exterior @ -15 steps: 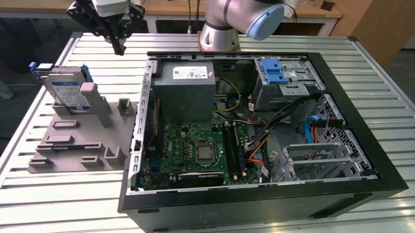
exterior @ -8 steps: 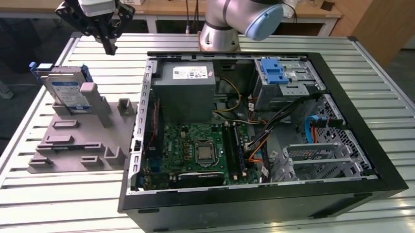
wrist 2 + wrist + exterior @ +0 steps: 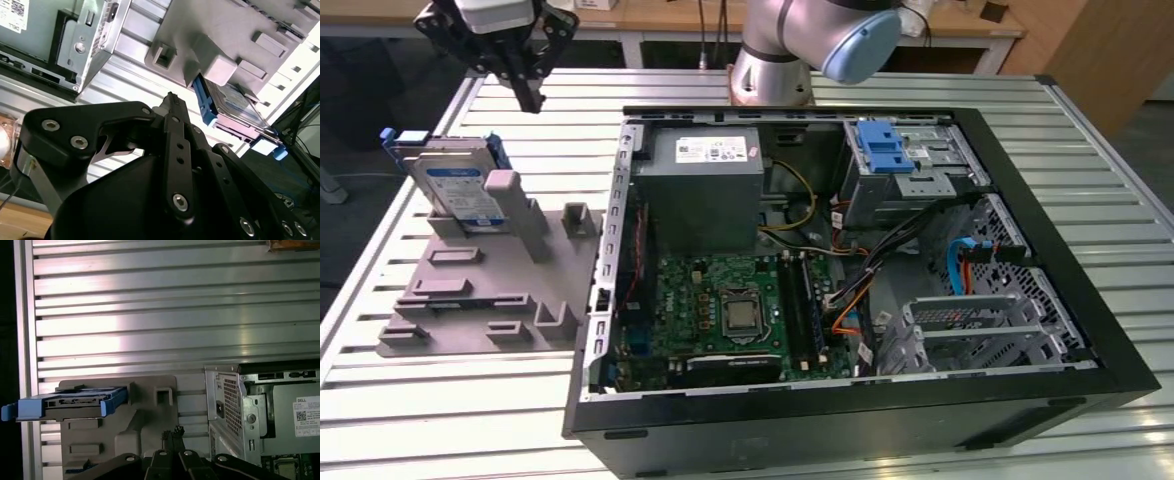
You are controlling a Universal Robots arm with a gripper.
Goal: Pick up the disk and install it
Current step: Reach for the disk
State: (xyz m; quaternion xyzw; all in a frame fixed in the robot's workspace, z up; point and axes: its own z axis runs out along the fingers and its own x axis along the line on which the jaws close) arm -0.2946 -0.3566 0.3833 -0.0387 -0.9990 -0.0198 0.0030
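The disk (image 3: pixel 459 190) is a silver hard drive with a white-and-blue label and blue rails. It stands on edge in a grey holder (image 3: pixel 487 290) on the exterior view's left. My gripper (image 3: pixel 530 98) hangs above and behind it, well clear of it. Its fingers are shut together with nothing between them. In the first wrist view the disk (image 3: pixel 65 405) lies off to one side of the closed gripper (image 3: pixel 172 432). The second wrist view shows the disk (image 3: pixel 235 107) beyond the gripper (image 3: pixel 172 98).
An open computer case (image 3: pixel 1067 200) lies to the holder's right on the slatted metal table (image 3: pixel 454 420). Inside are a grey power-supply box (image 3: pixel 704 190), a motherboard (image 3: pixel 720 315), cables, and a drive cage with a blue latch (image 3: pixel 887 148). The arm's base (image 3: pixel 767 70) stands behind the case.
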